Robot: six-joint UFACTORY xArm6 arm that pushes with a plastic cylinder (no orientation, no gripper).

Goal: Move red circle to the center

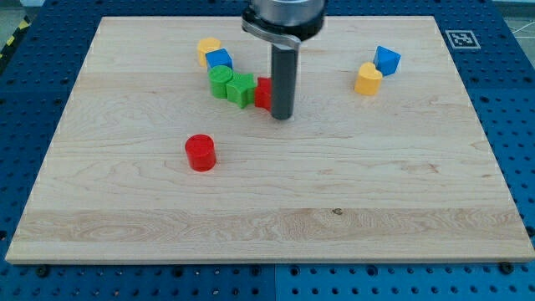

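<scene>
camera view: a pale wood board (276,209) lies on a blue perforated table (33,100). the arm ends in a plain dark rod (282,75) with no jaws, so there is nothing to be apart, together or clamped. my tip (282,116) rests on the board in its upper middle part, closer to the top edge than the bottom.

a second red block (264,94), its shape partly hidden by the rod, sits just to the view's left of my tip, touching or nearly touching the rod. further left runs a slanting chain toward the top left corner: a green block (242,89), another green block (221,82), a blue block (219,60) and a yellow block (208,48), each touching or just beside the next.

the red circle (201,153) stands alone on the left half of the board, about midway between the top and bottom edges, well apart from my tip, below it and to the view's left.

near the top right corner, a yellow block (368,79) sits just beside a blue block (387,60), both well apart from my tip. a black and white marker (462,38) lies off the board's top right corner.
</scene>
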